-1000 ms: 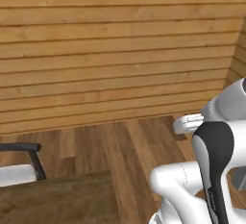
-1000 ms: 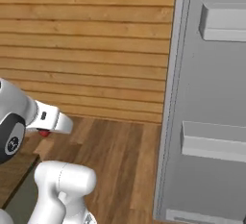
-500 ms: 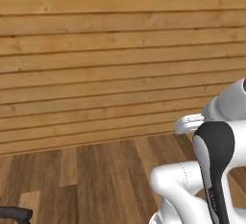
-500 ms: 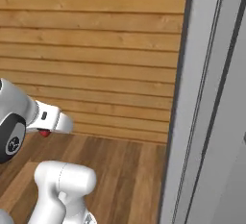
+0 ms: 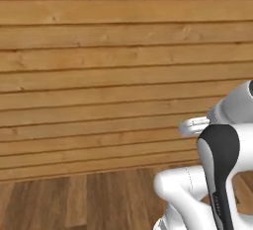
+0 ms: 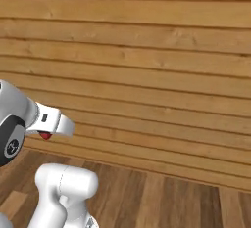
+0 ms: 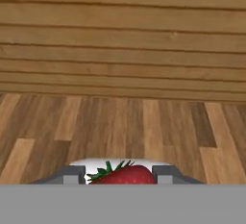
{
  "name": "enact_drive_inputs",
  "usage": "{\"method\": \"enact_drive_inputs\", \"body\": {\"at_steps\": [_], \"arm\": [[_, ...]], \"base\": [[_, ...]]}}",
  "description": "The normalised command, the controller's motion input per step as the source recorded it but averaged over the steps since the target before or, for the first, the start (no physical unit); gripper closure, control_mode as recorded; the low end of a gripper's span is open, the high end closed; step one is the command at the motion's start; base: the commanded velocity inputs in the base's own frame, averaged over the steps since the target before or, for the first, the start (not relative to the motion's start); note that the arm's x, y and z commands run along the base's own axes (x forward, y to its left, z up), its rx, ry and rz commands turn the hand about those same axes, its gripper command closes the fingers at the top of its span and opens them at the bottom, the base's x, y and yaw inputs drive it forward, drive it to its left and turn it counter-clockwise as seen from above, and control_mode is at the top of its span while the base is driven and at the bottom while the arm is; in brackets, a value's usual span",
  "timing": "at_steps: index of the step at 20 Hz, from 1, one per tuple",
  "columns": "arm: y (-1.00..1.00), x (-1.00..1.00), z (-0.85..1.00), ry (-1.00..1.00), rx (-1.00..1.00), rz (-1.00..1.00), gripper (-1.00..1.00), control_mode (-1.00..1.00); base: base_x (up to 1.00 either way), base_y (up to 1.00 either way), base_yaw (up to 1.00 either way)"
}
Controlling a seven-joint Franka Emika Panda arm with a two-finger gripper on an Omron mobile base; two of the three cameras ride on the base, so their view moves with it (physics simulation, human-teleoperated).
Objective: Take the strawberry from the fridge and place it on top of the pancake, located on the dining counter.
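1. Gripper [image 7: 120,175]: two small grey finger tips at the bottom of the hand view, clenched on the small red strawberry with green leaves [image 7: 126,174]. The berry sits between the tips, touching both, leaves toward the left tip.
2. Strawberry location: in the gripper's grasp, held above the plank floor, not resting on any surface. A white curved patch shows just behind and under it.
3. Right base view: a small red spot [image 6: 44,135] sits under the white hand [image 6: 51,121] near the left edge. It could be the strawberry; too small to confirm.
4. Left base view: the white arm with dark joints [image 5: 217,165] rises from the lower right. A short white end piece [image 5: 193,125] juts left from it.
5. Background: a wall of horizontal honey-brown wooden planks [image 5: 99,76] takes up the upper part of both base views and the top half of the hand view.
6. Floor: darker brown wood planks [image 7: 120,122] run from the wall's foot toward the camera, also seen along the bottom of both base views [image 6: 171,197].
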Motion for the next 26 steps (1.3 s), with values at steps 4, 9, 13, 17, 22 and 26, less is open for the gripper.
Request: {"method": "enact_drive_inputs", "body": {"at_steps": [4, 9, 13, 17, 22, 26], "arm": [[0.0, 0.0, 0.0, 0.0, 0.0, 0.0, 1.0, 1.0], [0.0, 0.0, 0.0, 0.0, 0.0, 0.0, 1.0, 1.0], [0.0, 0.0, 0.0, 0.0, 0.0, 0.0, 1.0, 1.0], [0.0, 0.0, 0.0, 0.0, 0.0, 0.0, 1.0, 1.0], [0.0, 0.0, 0.0, 0.0, 0.0, 0.0, 1.0, 1.0], [0.0, 0.0, 0.0, 0.0, 0.0, 0.0, 1.0, 1.0]], "base": [[1.0, 0.0, 0.64], [1.0, 0.01, 0.74], [0.86, 0.09, 0.75], [0.8, 0.07, 0.8], [0.78, 0.03, 0.81], [0.86, 0.0, 0.79]]}}
